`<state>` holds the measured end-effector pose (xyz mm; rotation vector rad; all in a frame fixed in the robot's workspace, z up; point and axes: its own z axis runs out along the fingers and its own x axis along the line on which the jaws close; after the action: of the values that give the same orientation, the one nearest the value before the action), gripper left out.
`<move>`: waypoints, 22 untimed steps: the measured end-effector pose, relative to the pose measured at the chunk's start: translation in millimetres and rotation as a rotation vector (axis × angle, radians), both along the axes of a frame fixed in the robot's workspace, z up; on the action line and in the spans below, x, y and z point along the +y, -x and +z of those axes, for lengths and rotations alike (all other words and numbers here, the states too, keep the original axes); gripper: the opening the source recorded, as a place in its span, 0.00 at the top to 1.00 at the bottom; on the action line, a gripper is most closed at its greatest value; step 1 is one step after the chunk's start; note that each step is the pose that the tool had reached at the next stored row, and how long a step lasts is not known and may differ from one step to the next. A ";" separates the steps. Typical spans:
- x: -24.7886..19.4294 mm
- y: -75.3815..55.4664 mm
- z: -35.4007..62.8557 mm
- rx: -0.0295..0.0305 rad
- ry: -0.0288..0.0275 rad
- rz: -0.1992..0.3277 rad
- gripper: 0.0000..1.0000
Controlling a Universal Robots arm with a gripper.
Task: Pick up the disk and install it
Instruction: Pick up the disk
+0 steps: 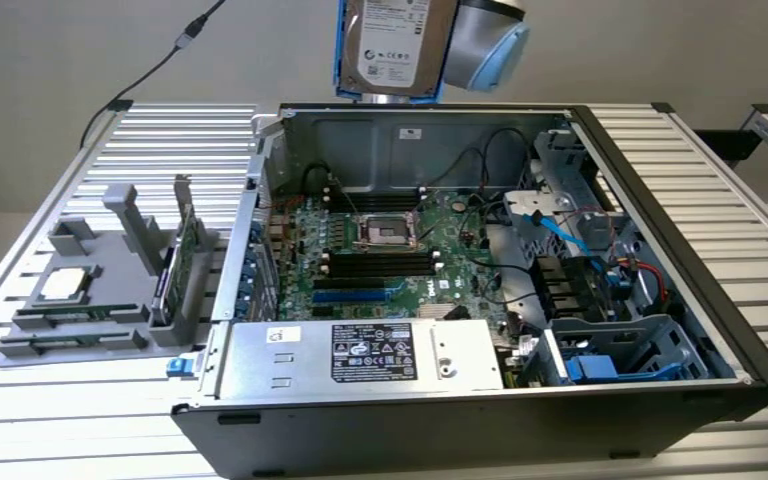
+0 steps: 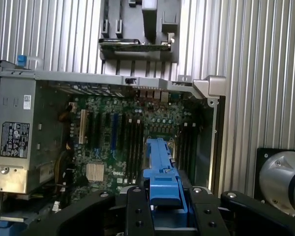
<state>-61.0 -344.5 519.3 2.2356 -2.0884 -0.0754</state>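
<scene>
- The arm [image 1: 494, 40] is hanging over the back wall of the open computer case [image 1: 664, 230], its wrist pointing down into the case
- The gripper [image 2: 164, 209] is clamping the disk [image 1: 387, 45], with its black fingers [image 2: 137, 211] pressing on either side of the blue carrier
- The disk is hanging upright in the air just above the case's rear edge, with its label side facing the exterior view
- Its white label is carrying print too small to read
- The motherboard [image 1: 384, 250] is showing white "DELL" lettering
- The silver power supply [image 1: 357, 355] is bearing a black-and-white label, unreadable
</scene>
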 end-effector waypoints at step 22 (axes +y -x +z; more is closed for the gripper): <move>-36.0 -51.6 0.4 -0.0333 -0.0211 0.003 0.67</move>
<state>-9.3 -380.5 519.7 2.2673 -2.1108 -0.0608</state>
